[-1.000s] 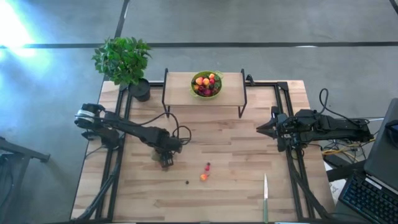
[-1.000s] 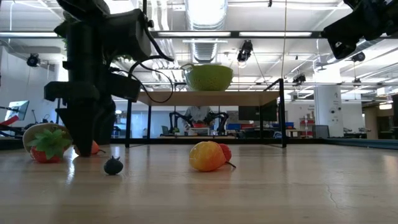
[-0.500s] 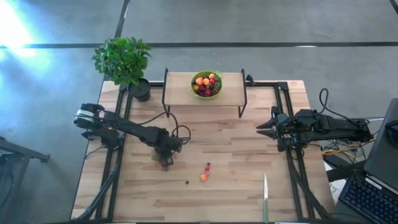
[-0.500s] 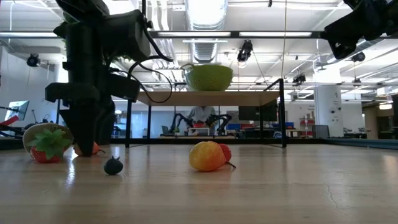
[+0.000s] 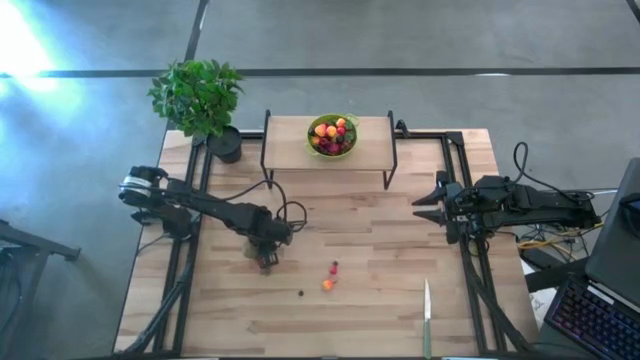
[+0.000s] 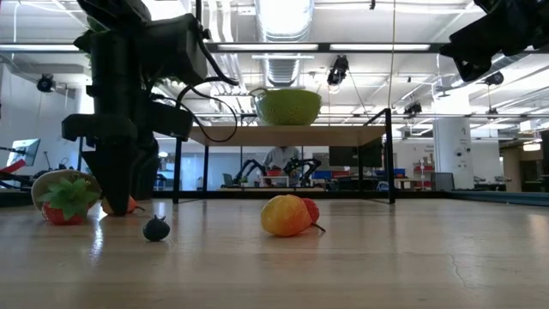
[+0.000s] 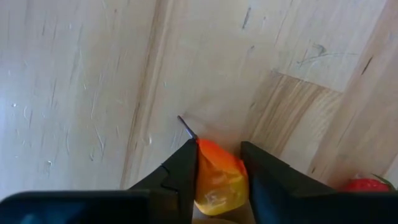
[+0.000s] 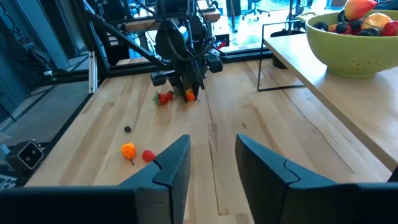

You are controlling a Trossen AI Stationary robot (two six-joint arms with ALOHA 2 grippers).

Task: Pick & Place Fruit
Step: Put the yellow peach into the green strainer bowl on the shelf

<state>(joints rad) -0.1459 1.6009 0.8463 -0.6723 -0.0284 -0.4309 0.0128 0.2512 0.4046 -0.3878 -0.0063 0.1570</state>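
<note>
Orange-and-yellow toy fruit (image 7: 219, 179) sits clamped between the two dark fingers of the left gripper (image 5: 266, 258), which stands vertical with its tips down on the light wooden butcher-block table (image 5: 370, 310). The jaws are narrowed onto this piece and touch it on both sides. A red toy strawberry with green leaves (image 6: 65, 201) lies just beside the gripper, together with a brown fuzzy kiwi (image 6: 53, 180) directly behind it.

Loose fruit on the open table surface:
- a small dark berry (image 5: 301, 293), near the left gripper;
- an orange-yellow piece (image 5: 327, 285) touching a small red berry (image 5: 334, 267), near the table centre.

More assorted fruit fills the lime-green round bowl (image 5: 347, 147) on the raised wooden shelf with black legs (image 5: 290, 135).

The right gripper (image 5: 421, 204) waits above the table's right edge, its jaws partly open and holding nothing. A slim knife with a green handle (image 5: 427, 317) lies near the front edge.
</note>
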